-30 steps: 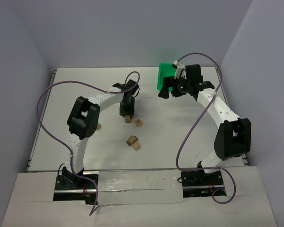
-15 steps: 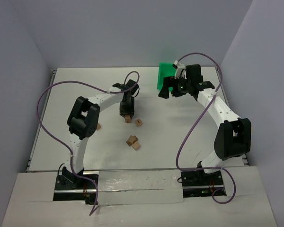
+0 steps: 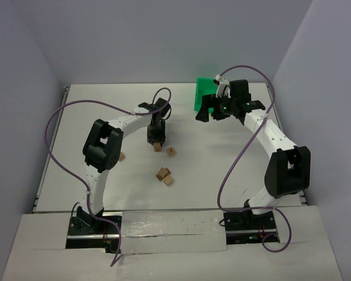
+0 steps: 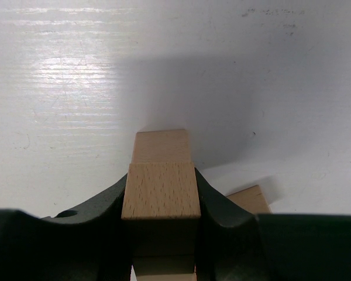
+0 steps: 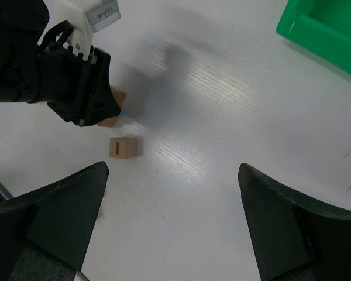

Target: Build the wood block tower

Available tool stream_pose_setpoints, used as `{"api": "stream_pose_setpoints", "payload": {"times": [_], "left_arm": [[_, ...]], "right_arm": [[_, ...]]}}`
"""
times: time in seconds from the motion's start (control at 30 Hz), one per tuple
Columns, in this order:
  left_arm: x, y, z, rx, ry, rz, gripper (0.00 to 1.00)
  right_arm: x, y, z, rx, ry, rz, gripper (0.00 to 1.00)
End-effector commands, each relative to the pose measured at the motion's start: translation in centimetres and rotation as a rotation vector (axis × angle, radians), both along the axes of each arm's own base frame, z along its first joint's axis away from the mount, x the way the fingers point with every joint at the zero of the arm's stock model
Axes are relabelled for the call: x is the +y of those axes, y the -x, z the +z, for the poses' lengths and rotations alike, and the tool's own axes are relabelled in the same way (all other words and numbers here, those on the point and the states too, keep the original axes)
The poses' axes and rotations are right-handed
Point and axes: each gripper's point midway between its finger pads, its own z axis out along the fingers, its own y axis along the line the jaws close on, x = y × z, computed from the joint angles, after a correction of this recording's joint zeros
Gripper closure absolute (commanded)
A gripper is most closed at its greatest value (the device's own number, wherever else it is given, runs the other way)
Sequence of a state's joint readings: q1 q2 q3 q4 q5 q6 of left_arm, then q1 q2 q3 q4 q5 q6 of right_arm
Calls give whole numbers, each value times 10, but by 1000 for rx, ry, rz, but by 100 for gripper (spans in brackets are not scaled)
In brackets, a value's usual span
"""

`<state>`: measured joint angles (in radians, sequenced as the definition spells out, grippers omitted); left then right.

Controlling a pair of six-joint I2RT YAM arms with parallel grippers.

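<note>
Nearest us, two blocks (image 3: 164, 175) lie touching on the tabletop (image 3: 222, 170); another block (image 3: 121, 156) sits by the left arm (image 3: 102, 146). Further on, our left jaws clamp a block (image 4: 161, 190), with a loose block (image 3: 171, 151) just beside. Beyond, our right jaws hang wide open near the bin (image 3: 202, 93).

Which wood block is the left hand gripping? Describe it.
From the green plastic bin near the table's far edge, look left to the black left hand. The small tan wooden cube pinched in it is the one; neighbouring cubes lie loose, ungripped.
</note>
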<state>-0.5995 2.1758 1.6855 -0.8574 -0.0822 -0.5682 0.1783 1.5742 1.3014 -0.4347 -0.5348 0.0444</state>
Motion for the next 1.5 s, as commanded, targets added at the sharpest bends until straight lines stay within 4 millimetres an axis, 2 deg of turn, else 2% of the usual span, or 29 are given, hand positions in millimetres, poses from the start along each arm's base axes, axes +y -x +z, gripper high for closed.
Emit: {"api": "stream_pose_setpoints", "payload": {"times": [0.0,0.1,0.2,0.3,0.4,0.6,0.8,0.87,1.0,1.27,1.47], "left_arm": [[8,4,-17,36,-35,11,79],[8,4,-17,37,-34,8,66],[8,5,-16,37,-34,7,48],[9,6,-18,40,-39,6,42],[9,4,-17,35,-39,11,26],[11,3,-16,28,-50,16,1],[3,-3,0,-5,-22,-15,1],[-6,-9,17,-39,7,-39,1],[-13,-13,35,-82,18,-58,1],[-11,-15,47,-118,14,-59,1],[-5,-25,61,-177,-12,-38,1]], "right_arm": [[1,-7,6,-32,-21,1,0],[0,-7,6,-31,-22,2,0],[1,-6,6,-30,-24,5,0],[2,-7,6,-30,-25,6,0],[2,-5,6,-28,-27,11,0],[2,-6,6,-27,-27,11,0],[3,-6,5,-21,-32,14,0],[3,-5,5,-23,-33,17,0],[4,-6,6,-24,-36,18,0],[4,-5,8,-23,-40,20,0],[4,-4,9,-25,-43,23,0]]}}
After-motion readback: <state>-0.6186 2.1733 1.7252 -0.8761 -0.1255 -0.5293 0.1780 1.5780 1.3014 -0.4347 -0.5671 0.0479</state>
